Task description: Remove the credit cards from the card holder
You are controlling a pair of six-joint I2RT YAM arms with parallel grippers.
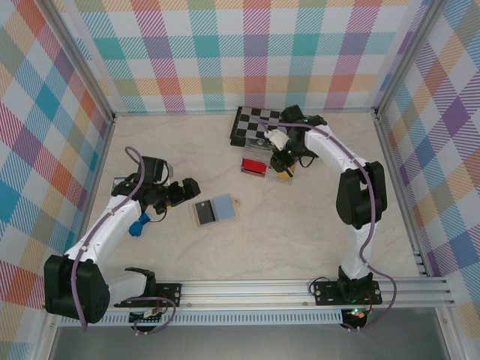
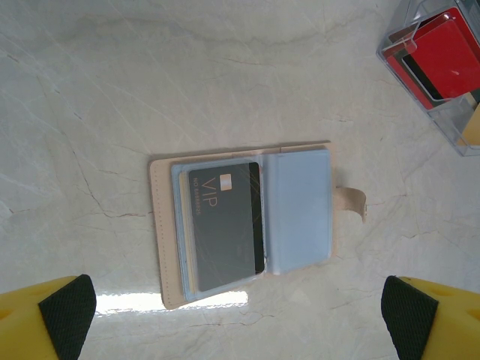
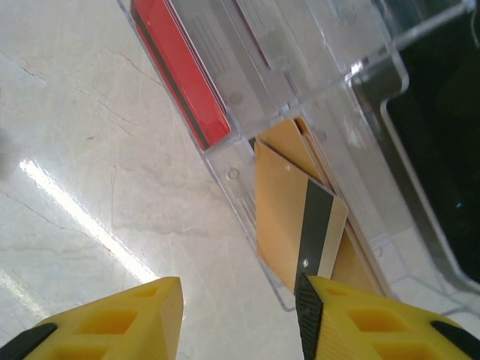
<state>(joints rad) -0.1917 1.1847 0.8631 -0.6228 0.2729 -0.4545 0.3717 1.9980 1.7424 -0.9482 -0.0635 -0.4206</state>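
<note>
Left gripper (image 1: 182,192): my jaws stand wide apart just beside the card holder (image 1: 215,210), touching nothing.
Right gripper (image 3: 232,322): my jaws are parted at the clear tray (image 3: 225,174); the orange-tan striped card (image 3: 289,217) rests in the tray below my fingers, untouched.
Card holder: unfolded flat on the table (image 1: 300,225), with a dark grey VIP card (image 2: 225,225) in its left panel.
Tray: red card (image 3: 180,71) inside.

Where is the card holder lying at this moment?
In the top view the card holder lies open on the table, left of centre, just right of the left tool, a dark grey card in its left panel.
</note>
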